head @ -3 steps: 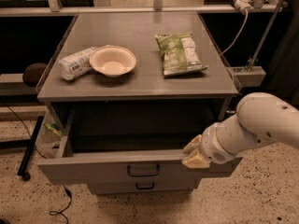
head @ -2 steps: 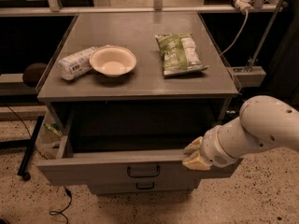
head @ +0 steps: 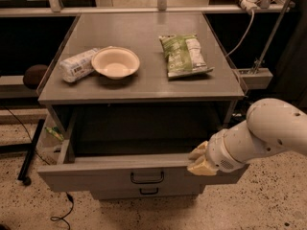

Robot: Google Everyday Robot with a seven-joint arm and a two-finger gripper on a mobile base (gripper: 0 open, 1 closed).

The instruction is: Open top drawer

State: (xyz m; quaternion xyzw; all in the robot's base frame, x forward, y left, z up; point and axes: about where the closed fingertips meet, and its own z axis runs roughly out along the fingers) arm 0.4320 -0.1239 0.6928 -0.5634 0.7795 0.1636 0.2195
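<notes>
Standing pulled out beneath the grey table (head: 144, 32), top drawer (head: 96, 177) is showing its black loop handle (head: 147, 178), gripper (head: 199, 159) is releasing the front panel's upper rim at the right end, bowl (head: 115, 63), wrapped packet (head: 78, 65) and green chip bag (head: 185, 54) are lying on the tabletop.

It looks like a lab or workshop. A grey metal bench (head: 144, 37) stands on a speckled floor (head: 273, 200), with a cable (head: 242, 32) hanging at the far right. The end effector (head: 200, 159) sits at the top drawer (head: 96, 176), at its near right rim.
</notes>
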